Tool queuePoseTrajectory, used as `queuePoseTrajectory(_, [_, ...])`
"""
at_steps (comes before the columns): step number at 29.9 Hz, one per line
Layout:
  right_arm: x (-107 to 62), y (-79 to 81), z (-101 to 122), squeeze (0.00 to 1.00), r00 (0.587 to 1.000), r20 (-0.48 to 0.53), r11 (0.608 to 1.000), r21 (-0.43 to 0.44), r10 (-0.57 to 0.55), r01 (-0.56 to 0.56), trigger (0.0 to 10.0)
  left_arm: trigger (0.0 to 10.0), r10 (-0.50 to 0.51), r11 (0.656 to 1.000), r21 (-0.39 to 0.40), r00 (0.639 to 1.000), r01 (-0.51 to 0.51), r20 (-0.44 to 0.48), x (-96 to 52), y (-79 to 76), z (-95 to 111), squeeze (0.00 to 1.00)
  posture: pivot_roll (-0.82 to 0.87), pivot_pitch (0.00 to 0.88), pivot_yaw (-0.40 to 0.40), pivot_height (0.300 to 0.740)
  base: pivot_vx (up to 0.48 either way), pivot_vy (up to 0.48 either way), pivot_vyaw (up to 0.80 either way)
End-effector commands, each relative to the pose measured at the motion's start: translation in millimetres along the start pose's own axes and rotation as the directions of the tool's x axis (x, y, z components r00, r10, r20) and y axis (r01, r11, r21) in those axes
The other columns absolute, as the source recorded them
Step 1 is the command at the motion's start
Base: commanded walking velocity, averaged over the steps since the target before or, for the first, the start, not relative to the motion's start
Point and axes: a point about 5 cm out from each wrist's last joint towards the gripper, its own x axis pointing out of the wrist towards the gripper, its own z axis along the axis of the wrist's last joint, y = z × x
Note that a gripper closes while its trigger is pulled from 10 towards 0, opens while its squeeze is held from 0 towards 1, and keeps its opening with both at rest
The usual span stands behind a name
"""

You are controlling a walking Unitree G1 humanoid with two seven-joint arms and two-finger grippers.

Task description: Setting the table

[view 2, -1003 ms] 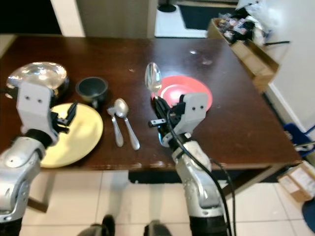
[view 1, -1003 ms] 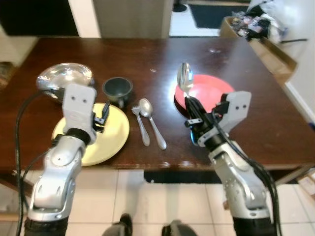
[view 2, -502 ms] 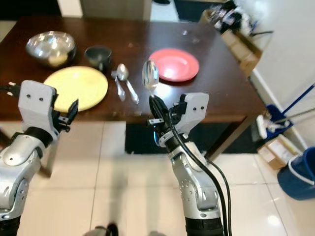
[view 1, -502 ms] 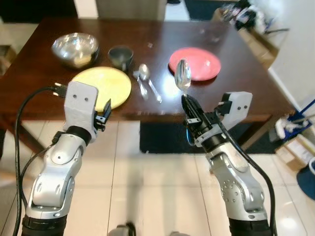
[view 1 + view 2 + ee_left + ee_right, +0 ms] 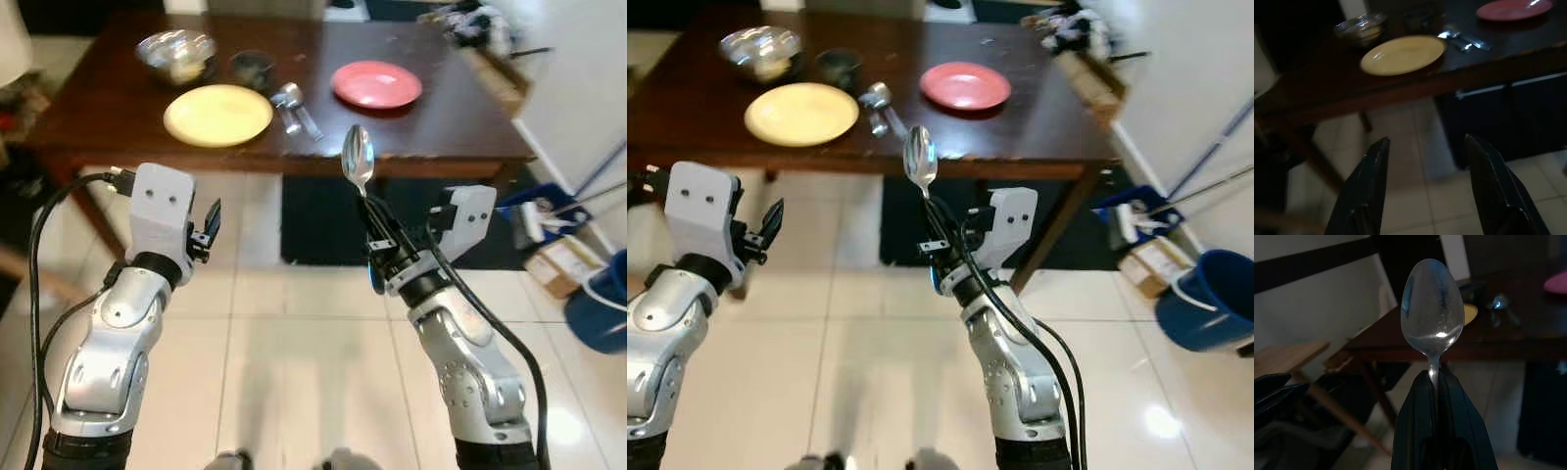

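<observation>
You have two plates on the table: one yellow plate and one red plate. There is one steel bowl and one dark cup. Count three pieces of cutlery: one spoon pinched upright in the right gripper, plus a second spoon and what looks like a fork lying together on the table. You have two grippers; the left gripper holds nothing, fingers apart. One blue bucket stands on the floor.
</observation>
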Motion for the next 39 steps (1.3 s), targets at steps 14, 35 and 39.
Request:
queuePoseTrajectory(14, [-4.7,-6.5,-0.1,0.00,0.999,-0.003,0.999,0.015,-0.034,0.034,10.0,10.0,-0.050,0.999,-0.002,0.999,0.050,0.016,1.4,-9.8,2.6,0.00,-0.06,0.059,0.016,0.740,-0.047,0.000,0.00])
queuePoseTrajectory(35, [-3.9,-3.5,-1.3,0.00,1.000,-0.025,0.998,-0.064,0.000,-0.001,10.0,10.0,-0.044,0.999,0.003,0.999,0.044,0.029,1.9,-10.2,2.9,0.00,-0.06,0.058,0.014,0.740,0.433,0.000,0.23])
queuePoseTrajectory(39, [-4.0,-1.6,-2.2,0.00,0.999,-0.032,0.996,-0.084,0.014,-0.017,10.0,10.0,-0.042,0.999,0.003,0.999,0.042,0.029,2.0,-10.1,2.9,0.00,-0.06,0.058,0.014,0.740,0.480,0.000,0.78])
